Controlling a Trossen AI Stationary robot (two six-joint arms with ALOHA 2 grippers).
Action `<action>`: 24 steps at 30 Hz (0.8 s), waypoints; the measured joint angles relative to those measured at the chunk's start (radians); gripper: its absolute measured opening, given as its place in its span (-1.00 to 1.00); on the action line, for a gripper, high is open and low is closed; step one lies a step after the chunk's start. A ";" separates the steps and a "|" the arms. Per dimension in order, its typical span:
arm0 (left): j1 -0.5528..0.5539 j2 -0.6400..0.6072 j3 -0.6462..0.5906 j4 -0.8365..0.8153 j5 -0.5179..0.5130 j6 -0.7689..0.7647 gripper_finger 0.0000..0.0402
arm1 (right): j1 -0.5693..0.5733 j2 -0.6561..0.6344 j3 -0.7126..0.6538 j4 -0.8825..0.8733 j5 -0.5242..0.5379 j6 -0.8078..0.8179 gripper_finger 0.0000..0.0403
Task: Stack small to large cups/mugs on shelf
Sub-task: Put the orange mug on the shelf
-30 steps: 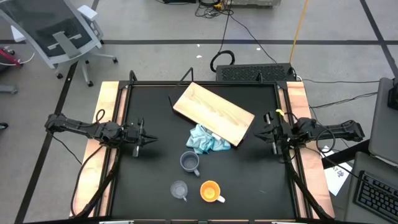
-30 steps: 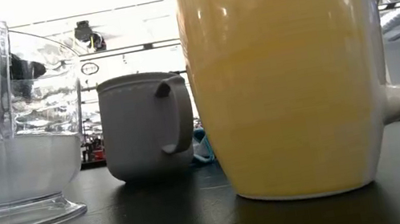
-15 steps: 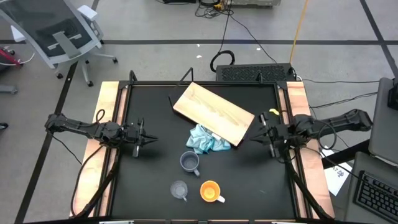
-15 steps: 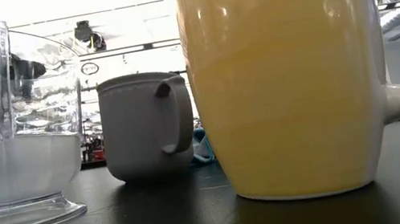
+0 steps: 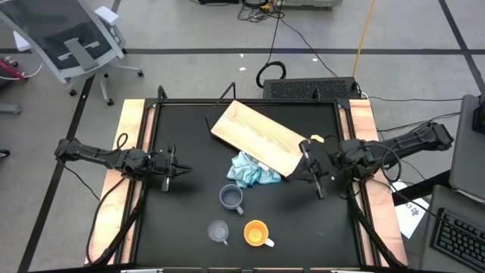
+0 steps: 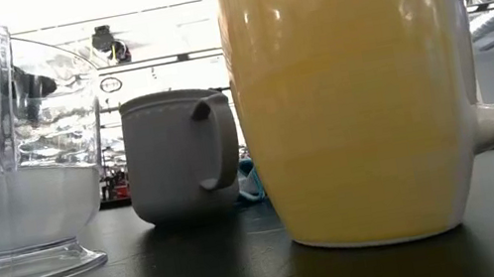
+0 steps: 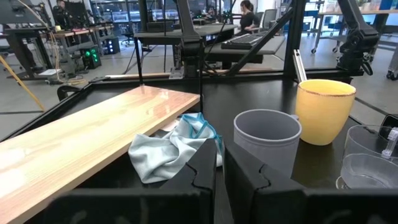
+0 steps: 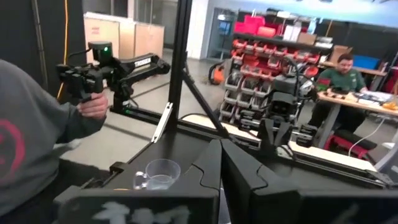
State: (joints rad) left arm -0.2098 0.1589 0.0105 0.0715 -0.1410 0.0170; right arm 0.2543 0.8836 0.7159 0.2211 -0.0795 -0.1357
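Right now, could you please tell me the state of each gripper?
Left gripper: shut, holding nothing, at the table's left side.
Right gripper: shut, holding nothing, beside the shelf.

Count: one orange mug [image 5: 256, 232], one grey-blue mug [image 5: 230, 197], one clear cup [image 5: 218, 231], one wooden shelf [image 5: 259, 138], one blue cloth [image 5: 250, 170], two arms.

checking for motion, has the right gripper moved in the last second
Yes. In the high view the right gripper has moved inward from the table's right edge toward the wooden board.
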 joint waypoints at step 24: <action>0.000 0.000 0.000 0.000 0.000 0.000 -0.85 | 0.152 0.464 0.482 -0.421 0.131 0.138 -1.00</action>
State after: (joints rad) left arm -0.2100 0.1589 0.0109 0.0715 -0.1410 0.0171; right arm 0.4066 1.3480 1.1984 -0.2004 0.0517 0.0025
